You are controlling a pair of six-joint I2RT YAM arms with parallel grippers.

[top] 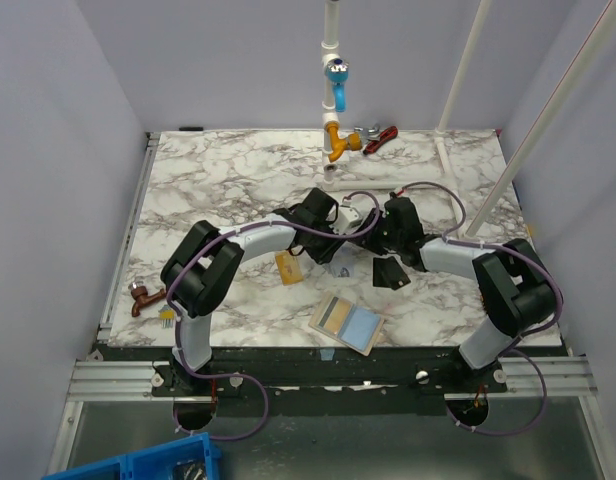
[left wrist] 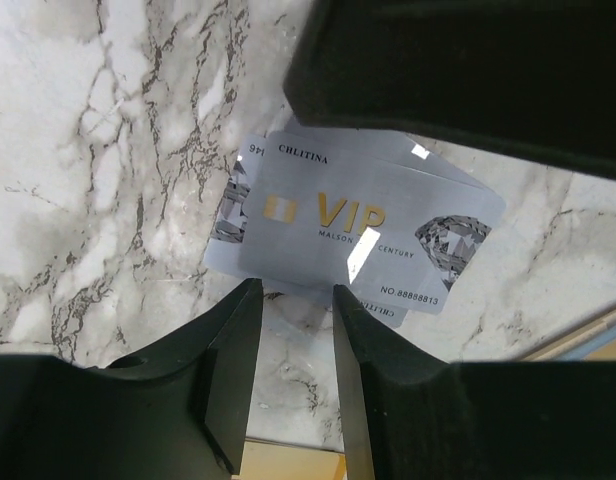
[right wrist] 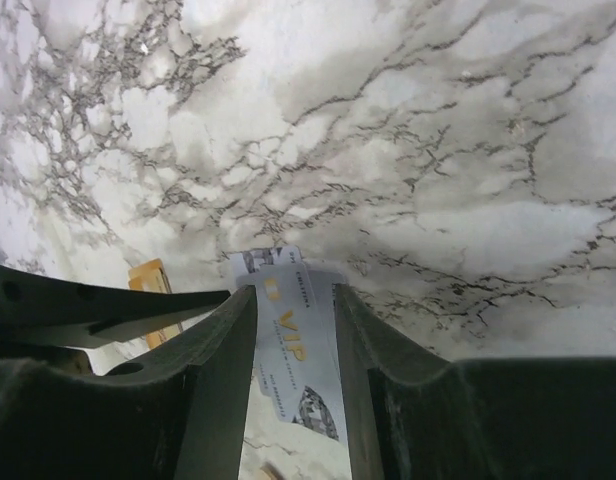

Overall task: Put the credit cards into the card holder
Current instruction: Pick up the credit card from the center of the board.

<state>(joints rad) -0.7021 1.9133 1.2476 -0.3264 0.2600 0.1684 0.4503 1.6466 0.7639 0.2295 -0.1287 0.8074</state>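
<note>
Your left gripper point(left wrist: 293, 290) is hanging unclenched just short of the pale silver rectangular plastic VIP card point(left wrist: 358, 225). The tan folding card holder point(top: 363, 325) is lying open nearer the bases. Your right gripper point(right wrist: 295, 290) is straddling that card; it is not clamped.

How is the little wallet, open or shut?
Open. In the top view the card holder lies spread flat, both halves side by side, with its light-blue inside facing up.
</note>
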